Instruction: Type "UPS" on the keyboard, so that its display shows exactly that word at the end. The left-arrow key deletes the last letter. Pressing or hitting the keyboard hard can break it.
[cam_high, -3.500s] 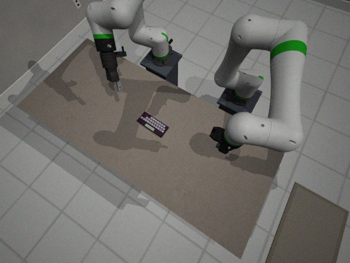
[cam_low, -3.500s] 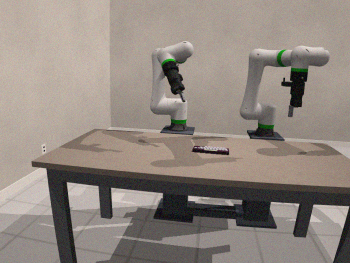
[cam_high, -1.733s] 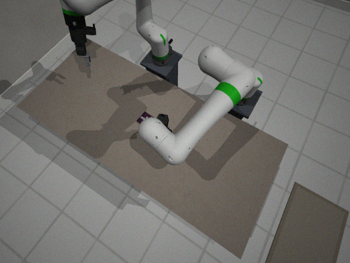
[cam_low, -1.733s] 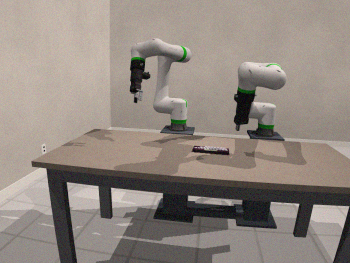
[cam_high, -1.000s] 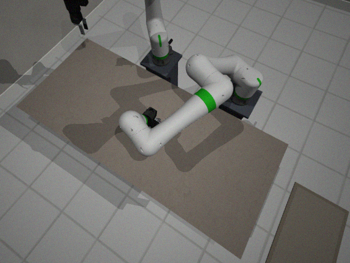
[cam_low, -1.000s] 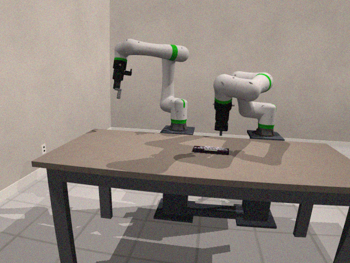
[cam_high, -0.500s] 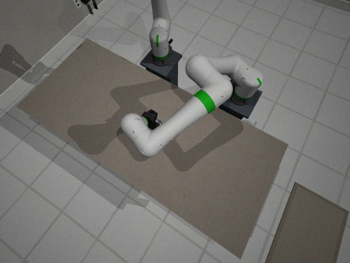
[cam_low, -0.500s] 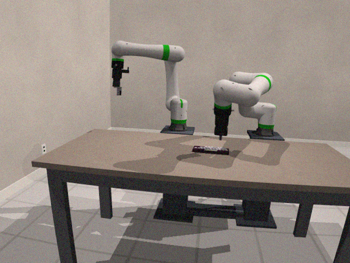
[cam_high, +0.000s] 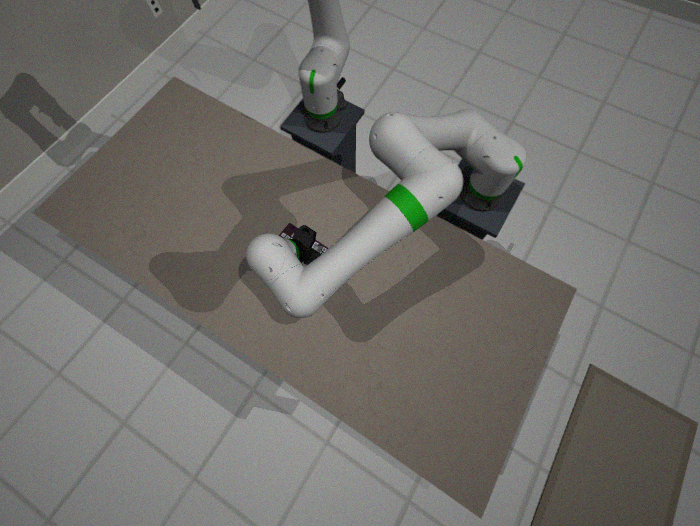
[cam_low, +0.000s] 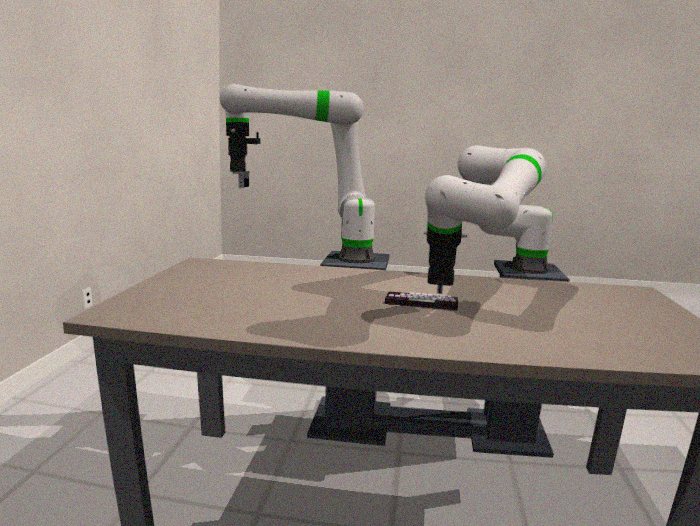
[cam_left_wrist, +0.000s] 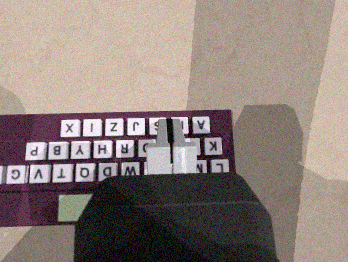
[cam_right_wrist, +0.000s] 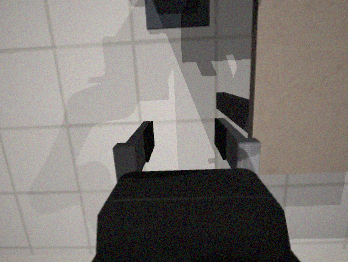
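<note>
Overhead, you see the left arm (cam_high: 362, 243) (cam_low: 481, 203) reaching across the wooden worktop (cam_high: 424, 339) (cam_low: 198, 299) (cam_left_wrist: 100, 50) (cam_right_wrist: 302, 85), its left hand (cam_high: 308, 248) (cam_low: 439, 289) (cam_left_wrist: 169, 132) over the letter keyboard (cam_high: 288, 230) (cam_low: 421, 300) (cam_left_wrist: 30, 119) and hiding much of it. You get only part of the right arm (cam_high: 325, 50) (cam_low: 282, 101) at the upper edge; its hand is outside this view.

From the exterior view, you have the keyboard lying flat on the worktop, with the left hand pointing down near one end of it. Your right hand (cam_low: 243, 179) (cam_right_wrist: 184, 132) hangs high, well apart from the keyboard.

Through the left wrist view, your left hand's fingers are together with nothing between them. The keys read upside down, and the fingertips cover part of the "S" key (cam_left_wrist: 155, 126) and the key beside it; you can't tell whether they touch. Your "P" key (cam_left_wrist: 36, 150) is uncovered. The green display (cam_left_wrist: 74, 207) is partly hidden, and you can make out no letters on its visible part.

Through the right wrist view, your right hand's fingers stand wide apart and empty, with floor tiles (cam_right_wrist: 30, 100) showing between them and the worktop edge to one side.
</note>
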